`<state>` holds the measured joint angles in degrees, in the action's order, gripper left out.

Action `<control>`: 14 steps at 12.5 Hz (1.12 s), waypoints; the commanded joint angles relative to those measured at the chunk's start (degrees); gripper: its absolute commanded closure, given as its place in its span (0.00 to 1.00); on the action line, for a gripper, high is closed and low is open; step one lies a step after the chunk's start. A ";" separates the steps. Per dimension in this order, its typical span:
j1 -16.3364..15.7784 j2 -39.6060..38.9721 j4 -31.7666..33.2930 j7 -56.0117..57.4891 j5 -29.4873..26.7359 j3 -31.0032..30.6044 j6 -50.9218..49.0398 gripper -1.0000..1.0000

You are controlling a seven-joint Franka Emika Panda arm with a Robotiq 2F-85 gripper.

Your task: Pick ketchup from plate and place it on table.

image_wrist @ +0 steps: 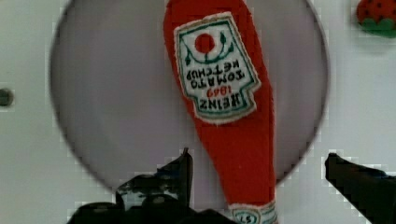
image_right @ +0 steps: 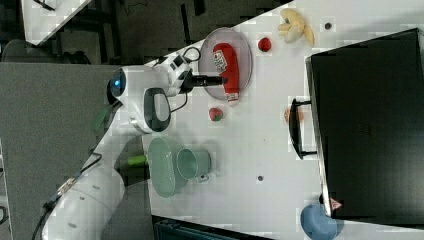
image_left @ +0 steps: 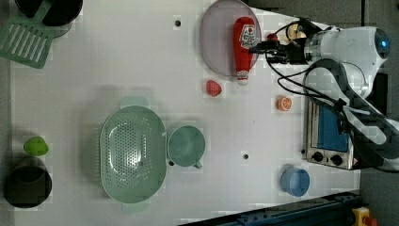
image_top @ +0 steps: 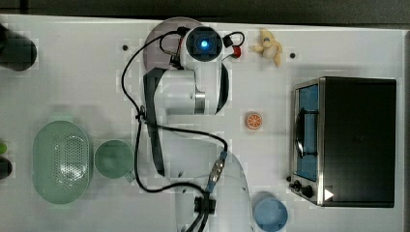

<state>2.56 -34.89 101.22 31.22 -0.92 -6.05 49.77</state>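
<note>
Red ketchup [image_wrist: 224,116] flat on plate [image_wrist: 116,93], between wide-spread tool [image_wrist: 259,170] fingers.

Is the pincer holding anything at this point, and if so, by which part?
Nothing is held. The pincer is open above the ketchup bottle, its fingers either side of the neck end, while the bottle lies on the plate.

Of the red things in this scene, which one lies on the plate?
The ketchup bottle, long and slim with a white label. It lies flat across the plate, its cap end past the rim. The small strawberry and the orange slice sit on the table.
</note>
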 commanded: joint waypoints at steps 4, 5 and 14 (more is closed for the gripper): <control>-0.46 -5.21 -4.12 4.08 6.20 -0.04 1.61 0.00; -0.48 -5.73 -4.09 4.08 6.26 -0.16 2.71 0.00; -0.66 -11.01 -4.16 4.08 6.27 0.07 14.11 0.04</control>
<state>1.37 -45.29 98.53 33.57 4.92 -5.54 63.34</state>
